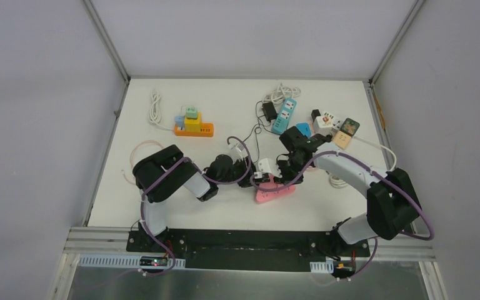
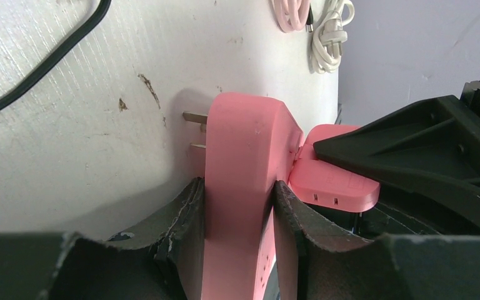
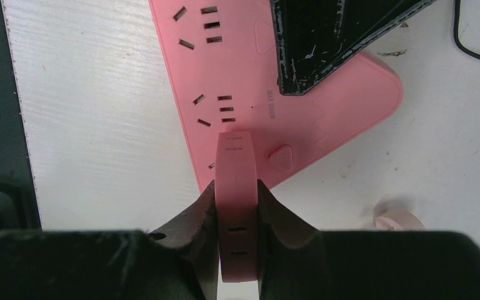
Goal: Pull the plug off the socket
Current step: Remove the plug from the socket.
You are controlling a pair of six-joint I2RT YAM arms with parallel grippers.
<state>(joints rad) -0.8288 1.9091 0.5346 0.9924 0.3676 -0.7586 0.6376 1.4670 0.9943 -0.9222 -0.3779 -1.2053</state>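
On the left, my left gripper [image 2: 237, 190] is clenched on the pink power strip [image 2: 244, 137], one finger on each broad side. That pins the socket body so it cannot follow when the other arm pulls. Two metal prongs [image 2: 194, 117] stick out of the strip's left side in that wrist view; I take them for the strip's own pins, not the ones I am after

Moving right, the pink plug [image 3: 234, 156] stands edge-on against the strip's socket face, about mid-table and toward the near edge, between the two arms. The right gripper [image 3: 236, 190] is closed on the plug across its thin width, fingers on the two flat sides. I judge this gives a straight pull away from the face rather than a twist

From the left wrist the plug looks tilted, touching the strip at one corner. Whether its pins sit in the slots is hidden, so I cannot call it free. My worry is the strip sliding in the left grip if the pull goes off-axis
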